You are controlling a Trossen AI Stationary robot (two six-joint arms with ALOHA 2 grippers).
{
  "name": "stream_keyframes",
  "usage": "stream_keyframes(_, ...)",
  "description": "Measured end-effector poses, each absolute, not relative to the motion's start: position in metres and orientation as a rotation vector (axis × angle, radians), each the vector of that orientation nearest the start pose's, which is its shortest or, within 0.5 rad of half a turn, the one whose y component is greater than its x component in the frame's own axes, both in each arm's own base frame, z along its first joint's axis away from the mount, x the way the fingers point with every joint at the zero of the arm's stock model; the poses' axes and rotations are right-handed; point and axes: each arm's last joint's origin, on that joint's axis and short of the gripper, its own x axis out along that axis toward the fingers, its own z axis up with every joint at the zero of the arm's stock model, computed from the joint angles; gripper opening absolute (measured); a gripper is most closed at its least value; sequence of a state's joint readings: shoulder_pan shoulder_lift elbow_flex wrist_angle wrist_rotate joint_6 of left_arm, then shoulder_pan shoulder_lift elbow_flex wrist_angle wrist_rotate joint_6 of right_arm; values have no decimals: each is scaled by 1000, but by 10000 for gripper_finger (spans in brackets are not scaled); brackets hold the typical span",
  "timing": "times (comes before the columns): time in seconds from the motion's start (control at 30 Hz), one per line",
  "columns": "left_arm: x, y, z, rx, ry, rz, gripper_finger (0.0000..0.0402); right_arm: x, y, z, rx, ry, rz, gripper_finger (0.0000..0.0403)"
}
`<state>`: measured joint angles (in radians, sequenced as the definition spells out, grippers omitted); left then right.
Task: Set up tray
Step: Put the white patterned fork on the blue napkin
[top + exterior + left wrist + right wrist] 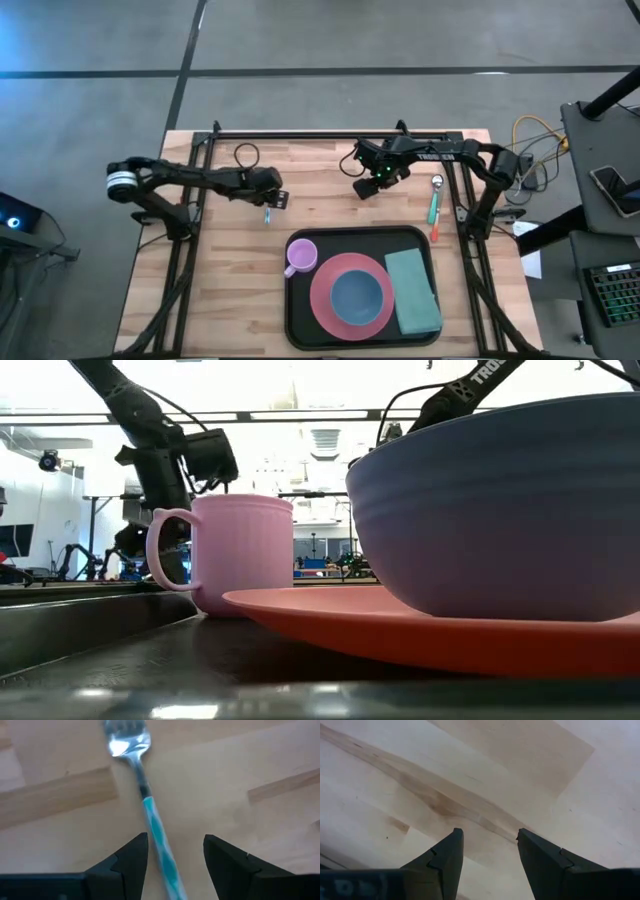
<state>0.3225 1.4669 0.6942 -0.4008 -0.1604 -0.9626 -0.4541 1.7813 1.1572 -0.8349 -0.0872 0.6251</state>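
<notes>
From above, the tray (296, 300) sits at the near edge of the wooden table (200, 300), between the two arms. It is black, flat and stiff, with a low rim. It looks heavy now, because four things lie in it: one pink plate (325, 300), one blue bowl (361, 297) on that plate, one purple cup (301, 256) and one green cloth (412, 291). If it must move, I think the rim at a short end is the best place to grab, and slowly, since the bowl could slide. One spoon (434, 198) lies near the right arm, out of the tray. The left gripper (268, 203) hangs over one fork (267, 214), just behind the tray. The right gripper (368, 186) waits over bare wood farther back. From table height, the cup and the big bowl on the plate fill the picture, with both arms up behind them. In the left wrist view, the left claw is wide, with one finger (131, 857) on each side of the fork's teal handle, and it grips nothing yet. In the right wrist view, the right claw is wide too, with only wood under it.
</notes>
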Motion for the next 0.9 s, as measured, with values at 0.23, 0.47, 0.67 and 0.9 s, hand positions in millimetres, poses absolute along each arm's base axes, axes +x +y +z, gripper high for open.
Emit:
stream_keyframes(0.23,251,90,141,-862,947,979,132,288,-138,172,900,1296,-746,169)
stream_keyframes(0.47,258,96,135,-808,963,1023,77,288,-136,172,895,1303,-741,167)
stream_keyframes(0.67,260,99,141,-766,935,1007,30,288,-135,172,907,1317,-695,161)
stream_keyframes(0.9,268,102,150,-737,896,990,12,288,-134,172,909,1325,-644,145)
